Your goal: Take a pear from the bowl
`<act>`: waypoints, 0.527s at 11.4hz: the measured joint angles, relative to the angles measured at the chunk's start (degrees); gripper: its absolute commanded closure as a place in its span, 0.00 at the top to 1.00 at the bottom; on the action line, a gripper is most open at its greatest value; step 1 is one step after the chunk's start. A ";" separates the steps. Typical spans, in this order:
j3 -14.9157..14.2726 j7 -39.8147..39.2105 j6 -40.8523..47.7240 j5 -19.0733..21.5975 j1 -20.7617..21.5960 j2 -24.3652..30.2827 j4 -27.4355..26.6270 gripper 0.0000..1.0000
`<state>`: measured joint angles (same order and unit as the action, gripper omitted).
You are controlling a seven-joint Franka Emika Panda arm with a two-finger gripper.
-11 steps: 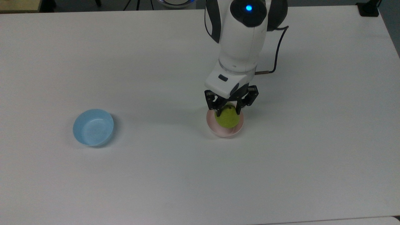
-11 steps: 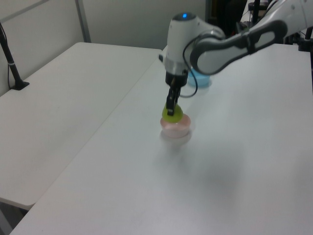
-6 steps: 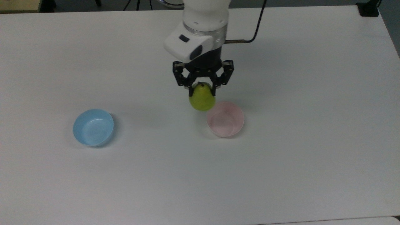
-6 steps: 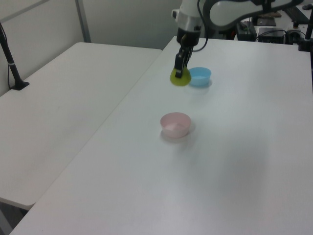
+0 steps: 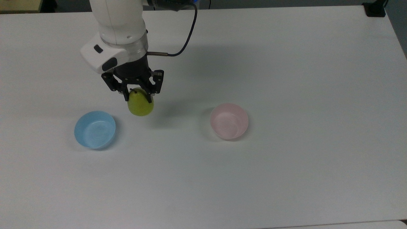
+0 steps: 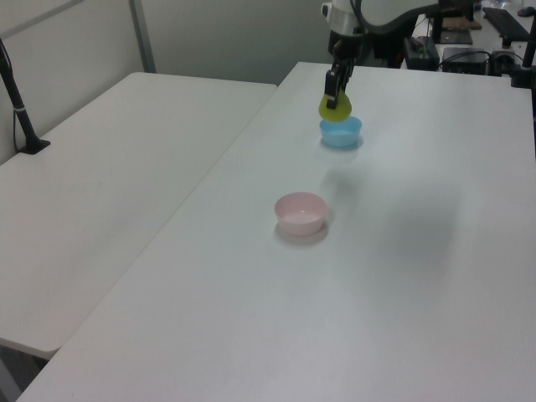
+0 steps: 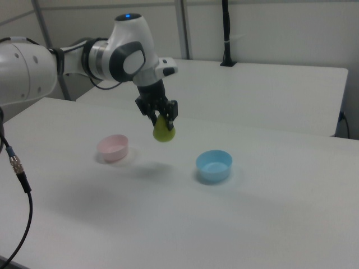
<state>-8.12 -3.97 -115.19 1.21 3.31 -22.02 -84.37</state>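
Observation:
The yellow-green pear (image 5: 140, 104) (image 6: 334, 106) (image 7: 163, 131) hangs in the air, held by its upper part, stem up. My gripper (image 5: 136, 95) (image 6: 337, 86) (image 7: 161, 118) is shut on it. The pale pink bowl (image 5: 229, 121) (image 6: 301, 213) (image 7: 113, 147) stands empty on the white table, well to the top view's right of the pear. In the top view the pear is above and just right of the light blue bowl (image 5: 94, 129); in the right view it hovers between the two bowls.
The light blue bowl (image 6: 341, 131) (image 7: 213, 165) is empty too. A black cable (image 5: 184, 38) runs from the wrist. A second white table (image 6: 109, 176) adjoins along the left view's left. A dark post (image 7: 226, 33) stands on the far table.
The pear was lifted out of the pink bowl and carried toward the top view's left, from over the bowl to near the blue bowl. The pink bowl is left empty.

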 measured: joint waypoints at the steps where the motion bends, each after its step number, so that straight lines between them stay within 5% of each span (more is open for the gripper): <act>1: 0.13 0.00 -0.04 -0.48 0.26 -1.54 -0.24 0.29; 4: 0.27 0.79 -5.26 -1.41 1.81 -7.42 -0.42 0.44; 6: 0.27 1.13 -6.40 -2.89 2.19 -9.42 -0.44 0.91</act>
<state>-7.85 -2.83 -121.59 -1.68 5.49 -31.44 -84.82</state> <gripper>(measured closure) 0.423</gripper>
